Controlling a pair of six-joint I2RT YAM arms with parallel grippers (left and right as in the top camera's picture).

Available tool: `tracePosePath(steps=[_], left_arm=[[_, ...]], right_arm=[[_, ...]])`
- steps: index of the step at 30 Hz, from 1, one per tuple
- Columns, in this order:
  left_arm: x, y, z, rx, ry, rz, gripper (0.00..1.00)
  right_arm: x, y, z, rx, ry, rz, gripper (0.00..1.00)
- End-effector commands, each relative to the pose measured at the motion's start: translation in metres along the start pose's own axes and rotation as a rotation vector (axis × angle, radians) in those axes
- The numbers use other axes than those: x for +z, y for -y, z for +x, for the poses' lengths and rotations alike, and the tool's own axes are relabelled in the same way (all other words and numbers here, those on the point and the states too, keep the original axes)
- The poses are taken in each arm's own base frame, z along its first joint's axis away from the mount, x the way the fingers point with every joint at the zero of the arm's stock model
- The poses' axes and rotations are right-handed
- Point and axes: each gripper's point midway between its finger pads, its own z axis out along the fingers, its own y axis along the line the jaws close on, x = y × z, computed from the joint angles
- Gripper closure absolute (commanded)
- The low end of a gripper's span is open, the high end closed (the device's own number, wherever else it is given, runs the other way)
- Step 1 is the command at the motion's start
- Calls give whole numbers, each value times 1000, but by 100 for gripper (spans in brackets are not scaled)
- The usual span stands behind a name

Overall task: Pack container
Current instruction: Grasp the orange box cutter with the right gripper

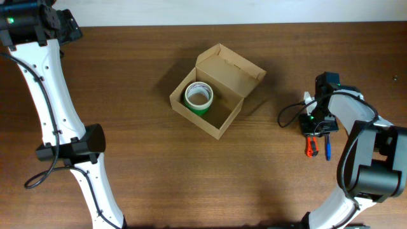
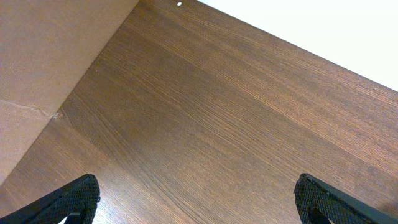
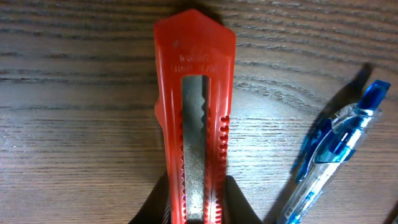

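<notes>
**Right side clamped on the red box cutter [image 3: 194, 93], left side wide open**

Overhead: the container [image 1: 233, 71] sits lid-open well to the left of my right gripper [image 1: 311, 135], with a green tape roll [image 1: 198, 97] inside.

Left wrist: my left gripper [image 2: 196, 202] is spread wide above the wood table [image 2: 236, 112]. Brown cardboard [image 2: 37, 68] lies to its left; I cannot tell whether it is the container.

Right wrist: only here the grip shows. My dark fingers [image 3: 239, 208] press both sides of the red box cutter, which lies flat. A blue pen [image 3: 329, 149] lies just to its right.
</notes>
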Motion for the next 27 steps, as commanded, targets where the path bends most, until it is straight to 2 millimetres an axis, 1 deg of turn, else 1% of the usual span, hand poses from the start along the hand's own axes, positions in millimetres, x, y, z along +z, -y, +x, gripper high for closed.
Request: tracePosePath(steps=[1,9,12,14,17,20,22,24,27], left_arm=[[-14,-7,-6,-4,33,0,0],[-14,-7,-6,-4,33,0,0],[-14,-7,-6,-4,33,0,0],[-14,-7,-6,-4,33,0,0],[-14,-7,-6,-4,34,-1,0],[-14,-7,-6,-4,33,0,0],[-14,-7,-6,-4,33,0,0],[-14,-7,-6,-4,34,-1,0],[-14,-7,-6,-4,33,0,0]], right_arm=[[4,3,2,17,-13,6,90],[2,3,0,36,-6,7,90],[-4,6,-6,49,9,10,90],[-14,8,-12,74,23,9,91],[-36,10,-28,91,59,-8,96],[-65,14,-47,108,114,-14,96],[-95,18,-62,130,166,-24,96],[-119,22,-71,158,202,-20,97],[-159,23,-81,155,260,-16,96]])
